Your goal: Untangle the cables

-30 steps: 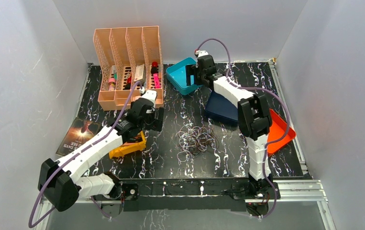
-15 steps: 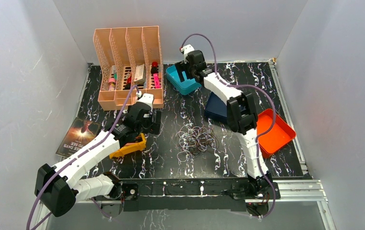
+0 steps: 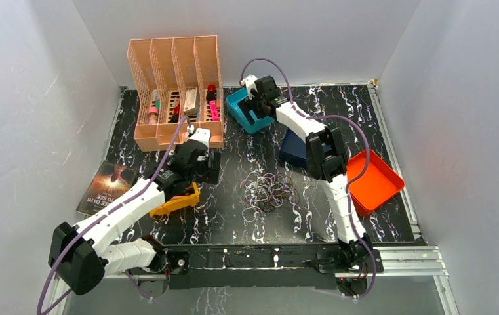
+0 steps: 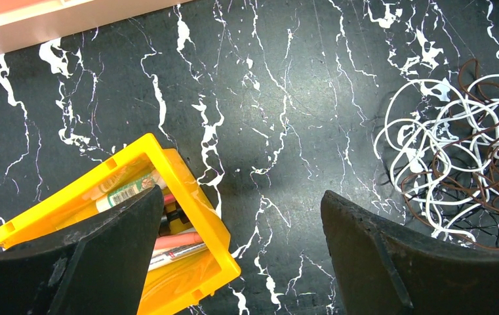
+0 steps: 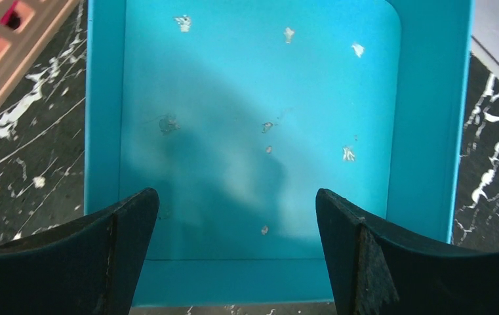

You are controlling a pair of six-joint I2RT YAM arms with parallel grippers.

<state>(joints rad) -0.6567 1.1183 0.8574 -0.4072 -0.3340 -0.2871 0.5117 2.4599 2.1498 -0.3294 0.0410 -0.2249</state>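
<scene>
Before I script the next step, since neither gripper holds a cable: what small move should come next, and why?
Probably slide the left gripper over the cables: it is open and empty with the tangle just beside it, while the right gripper hangs open over the teal tray, far away.

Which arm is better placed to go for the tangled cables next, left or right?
Left. The left gripper is open just beside the cables, which show in its wrist view. The right gripper hangs open over the teal tray at the back.
</scene>
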